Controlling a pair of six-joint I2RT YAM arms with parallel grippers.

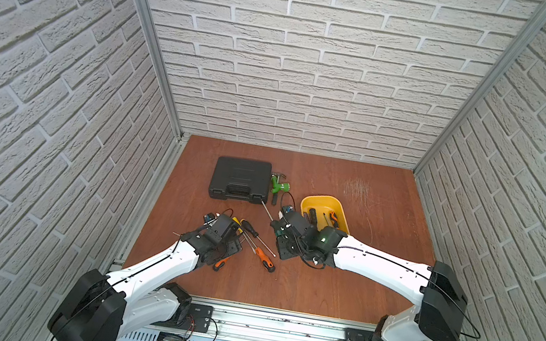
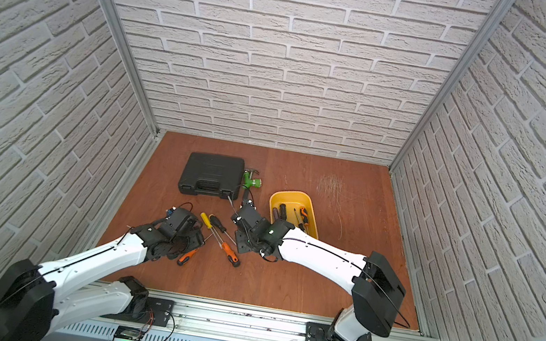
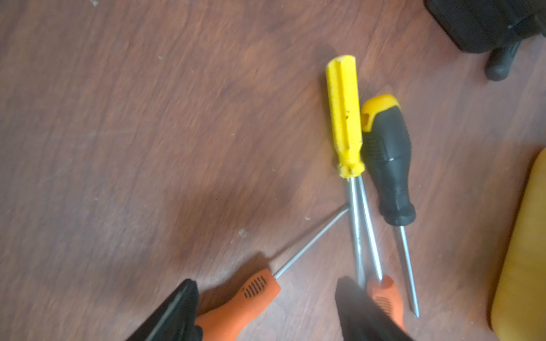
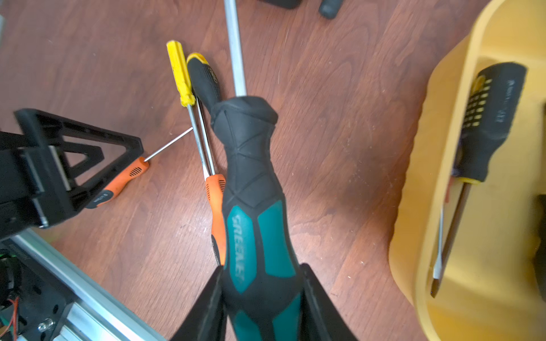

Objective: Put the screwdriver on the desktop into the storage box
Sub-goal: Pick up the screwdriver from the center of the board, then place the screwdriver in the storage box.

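On the desktop [image 1: 321, 277] lie several screwdrivers. My left gripper [image 3: 266, 283] [image 1: 229, 250] is open, its jaws either side of an orange-handled screwdriver [image 3: 248, 298] [image 1: 220, 264] that rests on the wood. Beside it lie a yellow-handled one [image 3: 344, 118], a black-and-yellow one [image 3: 387, 165] and a second orange one [image 1: 265, 260]. My right gripper [image 4: 262, 267] [image 1: 282, 226] is shut on a teal-and-black screwdriver [image 4: 251, 183], held above the board just left of the yellow storage box [image 1: 311, 201] [image 4: 413, 206]. The box holds several screwdrivers, one black and yellow [image 4: 487, 124].
A black tool case [image 1: 240, 179] sits at the back left, with a green-handled hammer [image 1: 278, 185] next to it. An aluminium rail [image 1: 278, 320] runs along the front edge. Brick-patterned walls close in three sides.
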